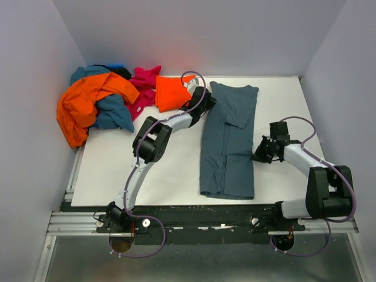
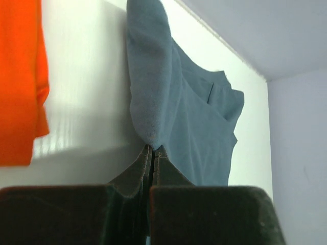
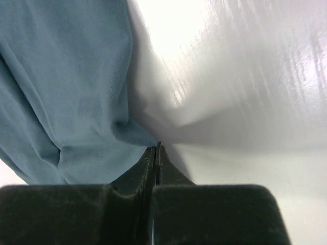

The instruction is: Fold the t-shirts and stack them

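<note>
Most t-shirts sit heaped unfolded far left on the table, left pincer clamped on the blue-grey shirt mid-table, folded lengthwise only, right pincer clamped on its right edge, so plenty left imo.

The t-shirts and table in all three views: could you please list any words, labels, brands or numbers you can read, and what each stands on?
None: no text, label, brand, number or sign is legible in any view. The slate blue-grey t-shirt, the bright orange-red t-shirt, the heap of other shirts and the white table all look plain.
</note>
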Robot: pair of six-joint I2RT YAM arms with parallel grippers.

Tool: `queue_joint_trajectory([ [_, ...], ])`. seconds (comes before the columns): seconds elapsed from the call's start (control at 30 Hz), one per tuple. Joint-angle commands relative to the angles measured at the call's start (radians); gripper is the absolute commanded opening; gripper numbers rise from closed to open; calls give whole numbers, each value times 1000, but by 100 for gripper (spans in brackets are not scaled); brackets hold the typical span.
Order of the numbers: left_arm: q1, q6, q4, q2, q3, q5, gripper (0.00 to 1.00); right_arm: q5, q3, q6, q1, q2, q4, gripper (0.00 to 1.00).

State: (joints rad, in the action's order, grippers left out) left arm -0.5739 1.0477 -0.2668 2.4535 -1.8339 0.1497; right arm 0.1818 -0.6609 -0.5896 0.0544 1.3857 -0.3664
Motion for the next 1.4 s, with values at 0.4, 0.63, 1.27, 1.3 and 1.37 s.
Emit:
queue_joint_trajectory([
  [0.4,58,-49,155,-20,-35,-132,71,40,124,11,-8,-224,-117,52],
  [0.63,65,-216,348,-304,192,-329,72,-51,193,-133,123,-448,-313,52],
  [1.27,-124,-227,347,-1040,1105,-271,72,153,107,-162,364,-453,-226,47],
  [1.3,-126,-227,345,-1065,1136,-269,72,150,92,-176,396,-407,-204,47],
  [1.37,-126,-233,342,-1102,1180,-274,72,140,64,-194,442,-326,-163,47],
])
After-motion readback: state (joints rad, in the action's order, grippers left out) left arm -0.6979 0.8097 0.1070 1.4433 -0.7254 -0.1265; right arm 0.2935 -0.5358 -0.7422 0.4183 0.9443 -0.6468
